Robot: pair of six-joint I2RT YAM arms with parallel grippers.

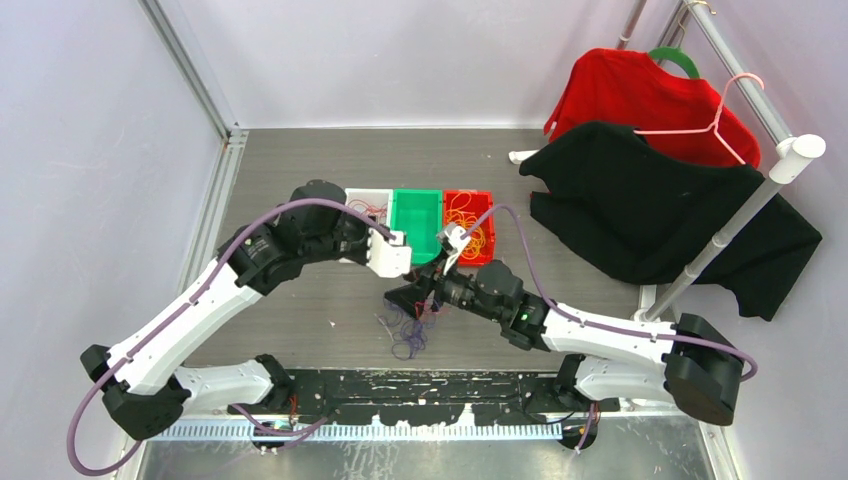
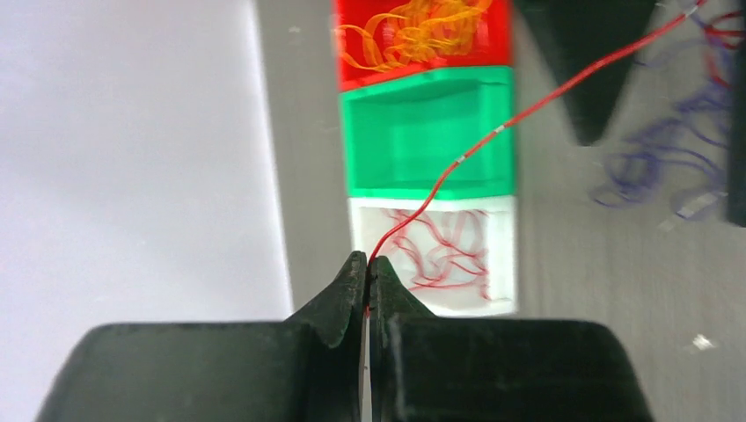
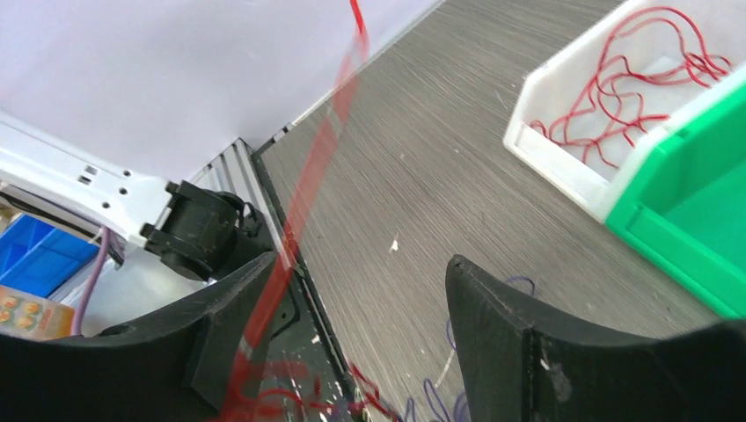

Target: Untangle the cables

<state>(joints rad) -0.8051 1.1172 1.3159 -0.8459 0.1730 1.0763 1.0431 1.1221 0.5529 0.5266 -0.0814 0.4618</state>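
My left gripper (image 2: 368, 264) is shut on a thin red cable (image 2: 501, 127), which runs taut up and right across the green bin towards the tangle. In the top view the left gripper (image 1: 399, 268) sits over the bins. The right gripper (image 1: 413, 297) hovers over a clump of purple and red cables (image 1: 408, 328) on the table. Its jaws (image 3: 361, 268) stand open with nothing pinched. The red cable (image 3: 308, 193) passes blurred in front of its left finger (image 3: 220, 325). Purple cables (image 3: 440, 400) lie below.
Three bins stand in a row: a white bin (image 1: 352, 197) holding red cables, a green bin (image 1: 416, 195), and a red bin (image 1: 488, 197) holding orange cables. A rack with red and black garments (image 1: 650, 200) stands at the right. The arms' base plate (image 1: 420, 385) runs along the near edge.
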